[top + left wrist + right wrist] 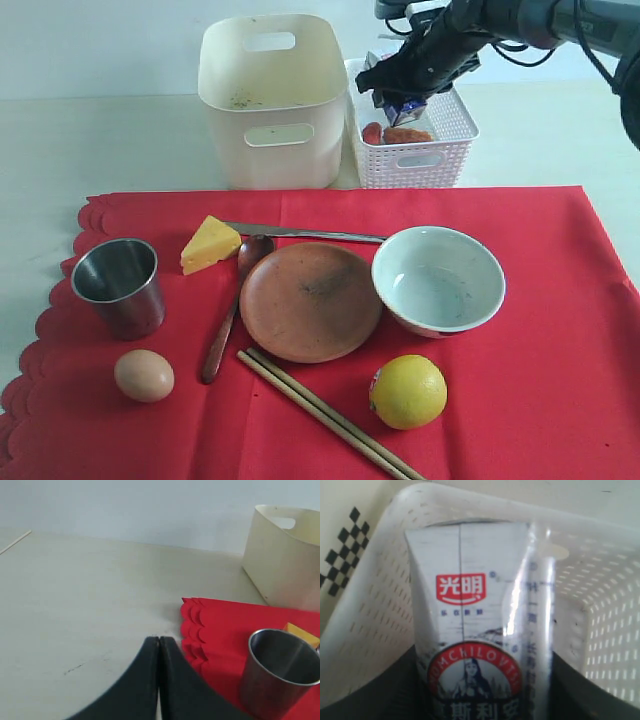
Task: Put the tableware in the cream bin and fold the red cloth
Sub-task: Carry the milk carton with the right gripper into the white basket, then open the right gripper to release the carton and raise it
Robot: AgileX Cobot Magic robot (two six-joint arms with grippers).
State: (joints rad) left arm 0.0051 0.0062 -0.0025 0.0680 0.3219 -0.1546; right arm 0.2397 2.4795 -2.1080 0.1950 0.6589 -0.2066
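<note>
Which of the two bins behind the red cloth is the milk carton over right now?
The low white lattice basket, on the right; the right gripper holds the milk carton at its opening. The taller smooth cream bin stands apart from the carton.

R arm [530, 18]: black, glossy round tube w/ grey sheen; thin black cables [520, 52] loop loose just behind its jaws. L fingers [142, 680]: matte black, smooth, broad at base, curving narrower twd tips. R fingers [390, 692]: dark, plain, blurred, no finer detail readable.

Table [100, 140]: red cloth [570, 330], cream bin [232, 130], basket [415, 172]
</note>
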